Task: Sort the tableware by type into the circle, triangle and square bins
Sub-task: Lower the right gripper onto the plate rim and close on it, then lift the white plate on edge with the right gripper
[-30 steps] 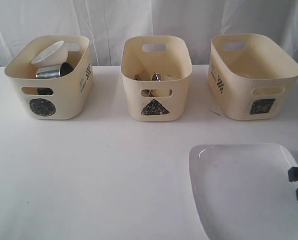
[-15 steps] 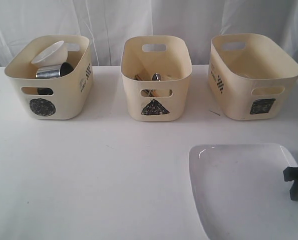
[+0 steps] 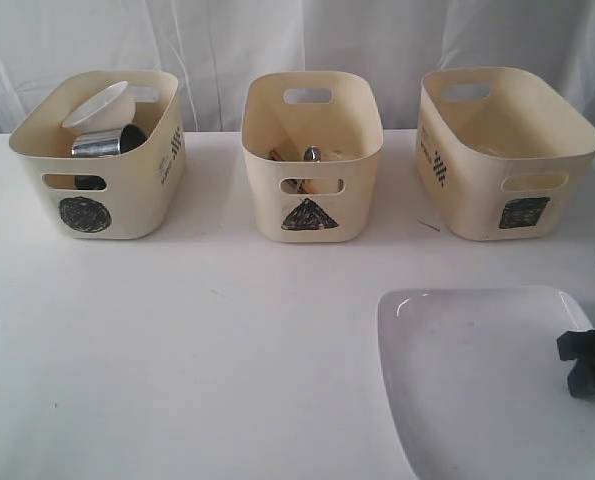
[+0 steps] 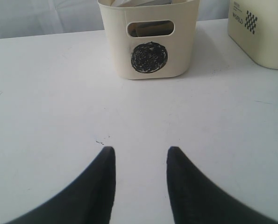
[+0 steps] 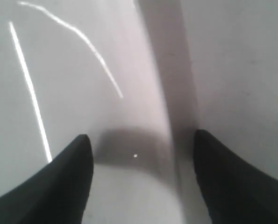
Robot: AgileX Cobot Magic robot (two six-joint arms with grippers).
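The large white square plate point(image 3: 477, 370) lies flat at the front right of the table. My right gripper point(image 3: 585, 362) is at its right edge, open, one finger over the plate point(image 5: 59, 70) and the other over the table, the rim between them. Its fingers point(image 5: 78, 177) do not touch the rim. The circle bin point(image 3: 127, 195) at the back left holds a small white bowl point(image 3: 102, 103) and a steel mug point(image 3: 102, 143). Cutlery point(image 3: 312, 154) shows in the triangle bin point(image 3: 267, 200). The square bin point(image 3: 477, 190) stands at the back right. My left gripper point(image 4: 140, 149) hangs open over bare table, facing the circle bin point(image 4: 148, 46).
A white curtain hangs behind the three bins. In the left wrist view the side of the triangle bin point(image 4: 260, 32) with a chequered label shows beside the circle bin. The white table point(image 3: 197, 350) spreads in front of the bins.
My right gripper has slid leftward onto the plate's right edge. The left gripper, the plate and the bins have not moved.
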